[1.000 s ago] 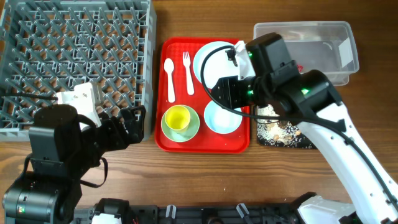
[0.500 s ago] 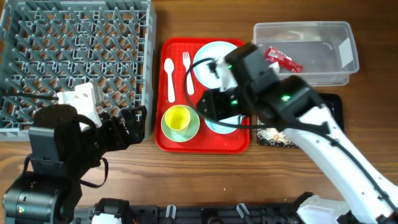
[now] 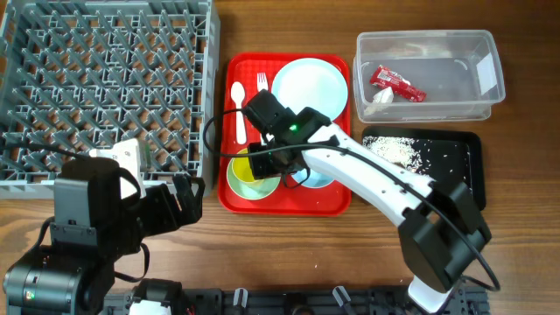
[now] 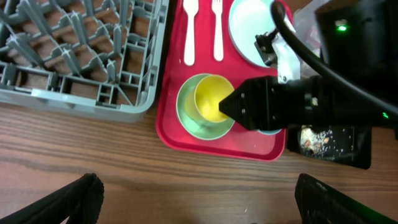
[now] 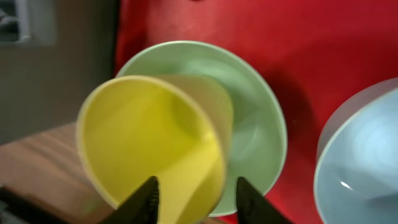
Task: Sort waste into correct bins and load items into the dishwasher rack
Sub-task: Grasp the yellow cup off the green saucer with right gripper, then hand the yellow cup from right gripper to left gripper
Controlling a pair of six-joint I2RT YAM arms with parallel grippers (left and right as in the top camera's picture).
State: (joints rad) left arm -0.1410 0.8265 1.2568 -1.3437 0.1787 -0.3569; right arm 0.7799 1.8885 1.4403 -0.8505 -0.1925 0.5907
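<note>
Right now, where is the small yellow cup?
In the overhead view the yellow cup stands on the green saucer at the near left corner of the red tray, just below the white spoon, with the right gripper at its rim.

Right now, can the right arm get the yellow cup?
Probably yes. The right tool hangs right at the cup, with a finger on each side of its wall, and nothing else looks to be in the way.

Bright even light, soft shadows; close-up yellow cup point(image 5: 149, 134) out of focus.
</note>
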